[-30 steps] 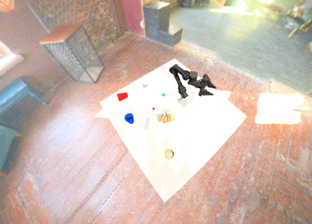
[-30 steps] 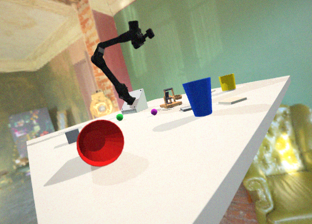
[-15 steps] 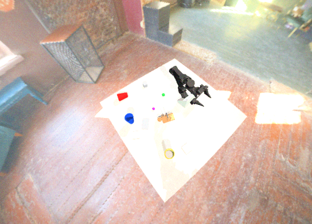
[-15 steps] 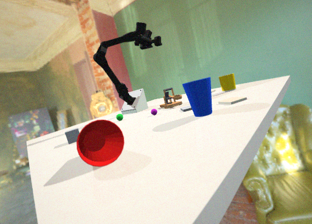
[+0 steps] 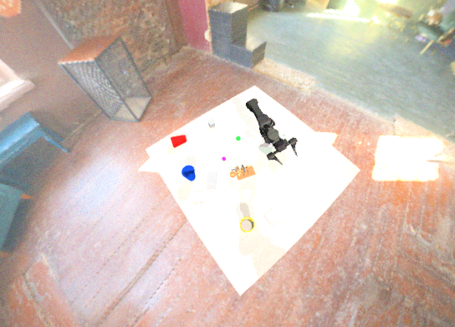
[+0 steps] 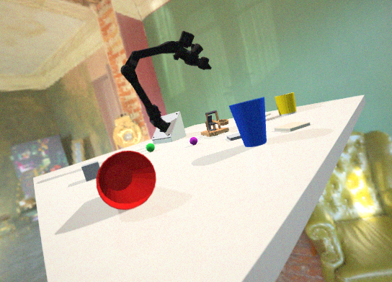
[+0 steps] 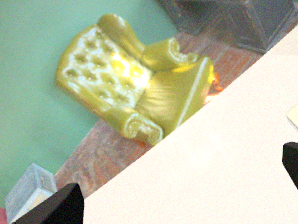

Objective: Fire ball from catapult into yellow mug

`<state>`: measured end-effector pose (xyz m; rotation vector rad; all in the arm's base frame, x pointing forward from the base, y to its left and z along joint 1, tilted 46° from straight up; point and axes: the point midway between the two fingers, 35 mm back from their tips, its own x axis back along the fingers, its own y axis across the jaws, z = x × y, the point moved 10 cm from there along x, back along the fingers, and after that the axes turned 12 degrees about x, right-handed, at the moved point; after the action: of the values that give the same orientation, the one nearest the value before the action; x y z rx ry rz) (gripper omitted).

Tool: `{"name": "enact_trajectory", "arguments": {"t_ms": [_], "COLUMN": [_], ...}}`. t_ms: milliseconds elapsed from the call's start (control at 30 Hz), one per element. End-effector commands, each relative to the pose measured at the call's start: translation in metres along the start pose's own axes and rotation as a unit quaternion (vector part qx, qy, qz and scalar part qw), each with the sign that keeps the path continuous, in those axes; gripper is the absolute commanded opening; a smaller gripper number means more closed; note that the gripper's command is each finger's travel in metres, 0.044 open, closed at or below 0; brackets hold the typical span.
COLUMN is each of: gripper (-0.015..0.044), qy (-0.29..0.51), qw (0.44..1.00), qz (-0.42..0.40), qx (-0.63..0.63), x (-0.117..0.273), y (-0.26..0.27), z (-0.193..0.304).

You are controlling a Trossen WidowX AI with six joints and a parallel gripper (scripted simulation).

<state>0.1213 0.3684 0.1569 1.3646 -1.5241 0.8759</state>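
Hovering open, the tool (image 5: 288, 158) (image 6: 210, 68) (image 7: 183, 185) hangs inside the table's (image 5: 334, 192) (image 6: 216, 218) (image 7: 200, 185) edges.

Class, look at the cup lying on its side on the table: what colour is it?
The cup is red; the exterior view shows it best.

Green tufted armchair (image 7: 135, 85) beyond pale tabletop (image 7: 200, 170), dark gripper fingers apart

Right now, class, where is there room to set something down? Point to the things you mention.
Room shows between the red cup (image 5: 178, 140) (image 6: 126, 180) and blue cup (image 5: 188, 173) (image 6: 251, 122), across their shadows. It is crowded around the catapult (image 5: 247, 173) (image 6: 216, 133), with the purple ball (image 5: 223, 158) (image 6: 193, 141) and grey slab (image 5: 212, 180) (image 6: 233, 136) nearby.
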Motion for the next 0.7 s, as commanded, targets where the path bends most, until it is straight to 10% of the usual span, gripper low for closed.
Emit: {"name": "enact_trajectory", "arguments": {"t_ms": [0,667], "gripper": [0.044,0.044], "qy": [0.033,0.169], "qw": [0.998,0.919], "qz": [0.026,0.183], "qx": [-0.052,-0.306], "x": [-0.006,-0.015], "y": [-0.014,-0.072], "z": [0.008,0.053]}}
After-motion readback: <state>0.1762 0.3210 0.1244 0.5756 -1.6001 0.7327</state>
